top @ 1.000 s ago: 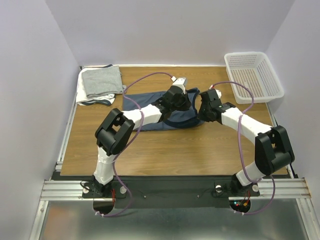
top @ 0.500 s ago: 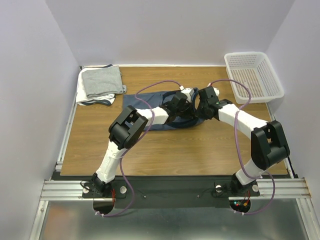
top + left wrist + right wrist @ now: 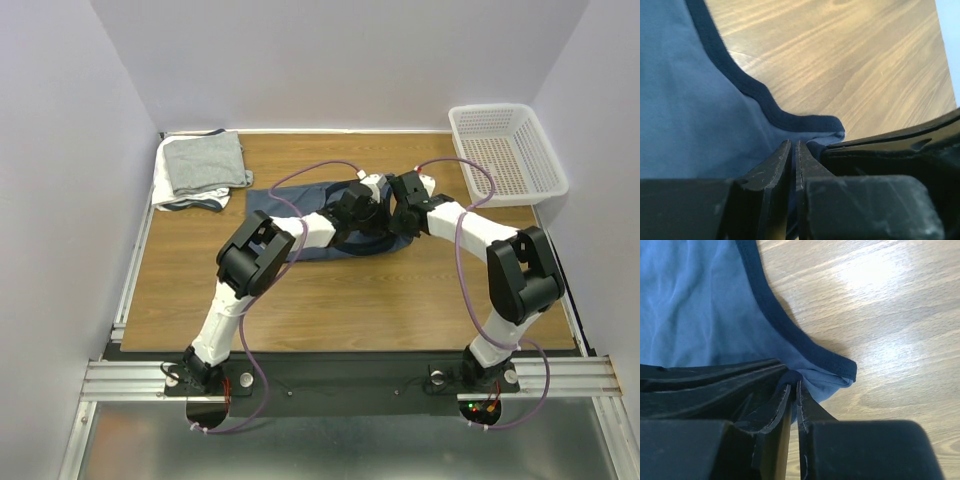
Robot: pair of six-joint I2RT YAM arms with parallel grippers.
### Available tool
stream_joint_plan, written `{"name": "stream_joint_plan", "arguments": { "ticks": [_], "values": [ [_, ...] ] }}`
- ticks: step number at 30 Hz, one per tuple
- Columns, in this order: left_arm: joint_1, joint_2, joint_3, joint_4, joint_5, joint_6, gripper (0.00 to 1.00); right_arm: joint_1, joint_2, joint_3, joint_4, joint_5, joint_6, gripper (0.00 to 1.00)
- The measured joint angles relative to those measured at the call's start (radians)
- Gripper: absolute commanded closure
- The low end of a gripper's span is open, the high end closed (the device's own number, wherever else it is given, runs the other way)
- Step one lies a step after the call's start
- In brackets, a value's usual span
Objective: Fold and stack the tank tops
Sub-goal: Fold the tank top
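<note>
Blue tank top (image 3: pixel 285 200) lies spread flat in the middle of the bench (image 3: pixel 330 300), a bit toward the far edge, its navy trim (image 3: pixel 775 315) curving along the side nearer the right edge. One small end of the top, edged in that trim, is bunched up where both arms meet.

Left end effector (image 3: pixel 793 145): fingers together, pinched on the blue cloth right at the trimmed end. Right end effector (image 3: pixel 794 385): fingers together too, clamped on the same bunched end, cloth puckering into the tips. The two sit just beside each other, nearly touching, over the right end of the top, both low against the bench.

Far left corner: grey tank top (image 3: pixel 205 163), folded, lying on a white tank top (image 3: pixel 175 195), well apart from the blue one. Far right corner: white basket (image 3: pixel 505 150), partly over the bench's right edge.
</note>
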Motion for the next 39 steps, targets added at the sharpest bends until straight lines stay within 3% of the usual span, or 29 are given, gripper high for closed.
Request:
{"name": "stream_joint_plan", "arguments": {
  "ticks": [10, 18, 26, 39],
  "values": [
    [0.043, -0.032, -0.032, -0.005, -0.057, -0.048, 0.72, 0.000, 0.008, 0.000, 0.007, 0.021, 0.014, 0.80],
    [0.081, -0.187, -0.118, -0.002, -0.166, -0.074, 0.74, -0.019, 0.085, 0.032, 0.008, 0.010, 0.021, 1.00],
    [0.077, -0.282, -0.203, 0.028, -0.188, -0.068, 0.84, -0.062, 0.094, 0.058, 0.008, -0.012, 0.021, 1.00],
    [-0.033, -0.276, -0.304, 0.071, -0.165, -0.028, 0.85, -0.098, 0.136, 0.060, 0.019, -0.049, 0.024, 0.96]
  ]
}}
